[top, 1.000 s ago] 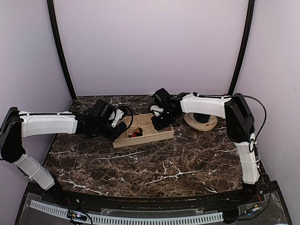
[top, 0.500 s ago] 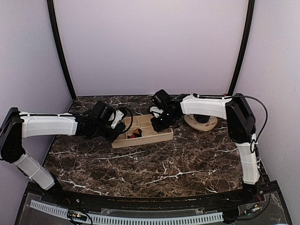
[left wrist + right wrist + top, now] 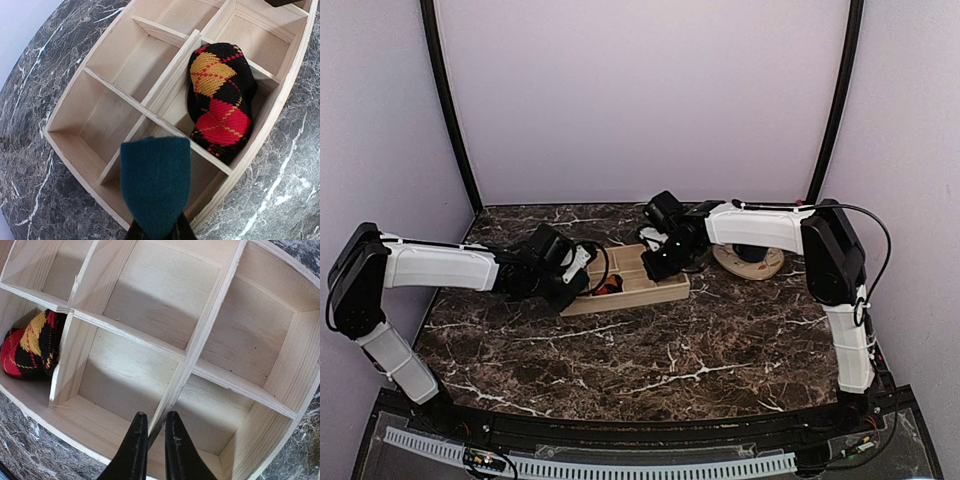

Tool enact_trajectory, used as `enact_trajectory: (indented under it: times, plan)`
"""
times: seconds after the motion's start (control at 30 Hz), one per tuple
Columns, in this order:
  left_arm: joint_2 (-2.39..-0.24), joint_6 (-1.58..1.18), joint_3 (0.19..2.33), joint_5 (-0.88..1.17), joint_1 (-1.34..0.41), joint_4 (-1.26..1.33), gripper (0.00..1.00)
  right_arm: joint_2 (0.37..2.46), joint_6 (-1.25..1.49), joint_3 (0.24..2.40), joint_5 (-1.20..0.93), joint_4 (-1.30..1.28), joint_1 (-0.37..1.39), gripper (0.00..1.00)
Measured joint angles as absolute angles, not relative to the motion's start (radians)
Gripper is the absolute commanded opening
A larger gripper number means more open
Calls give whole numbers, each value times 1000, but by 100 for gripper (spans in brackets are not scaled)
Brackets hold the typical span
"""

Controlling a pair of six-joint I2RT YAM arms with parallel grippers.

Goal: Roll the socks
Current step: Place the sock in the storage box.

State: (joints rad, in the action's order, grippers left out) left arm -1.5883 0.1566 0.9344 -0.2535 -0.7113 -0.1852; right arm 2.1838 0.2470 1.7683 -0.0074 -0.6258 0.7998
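Over the left end of the wooden tray (image 3: pixel 655 291), my left claw (image 3: pixel 572 274) is clamped on the teal sock (image 3: pixel 155 185), a fine-knit, round-ended fold hanging above the end compartment of the near row. Just right of it, one compartment along, the argyle sock (image 3: pixel 220 100) lies balled up, black with orange and red diamonds crossed by thin stitched lines. Pale bare-wood slats split the tray into two rows. Further right, my right claw (image 3: pixel 155 445) has its slim black fingers (image 3: pixel 135 450) pinched onto the rightmost cross divider (image 3: pixel 210 315). Dark marble worktop (image 3: pixel 650 350), white-veined, carries it all.
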Motion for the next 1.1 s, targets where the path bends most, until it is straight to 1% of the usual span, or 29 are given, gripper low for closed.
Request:
enact_trajectory:
  times: [0.3, 0.57, 0.7, 1.1]
  plan:
    - [-1632, 177, 939, -286, -722, -171, 7, 2184, 247, 1768, -10, -627, 800, 12]
    - [-1686, 176, 1000, -280, -722, -209, 7, 2184, 246, 1768, -12, -628, 800, 12]
    - [-1748, 164, 1083, -247, -712, -278, 7, 2184, 246, 1768, -13, -628, 800, 12]
    - [-1782, 105, 1168, -105, -641, -413, 7, 2184, 245, 1781, -31, -661, 800, 12]
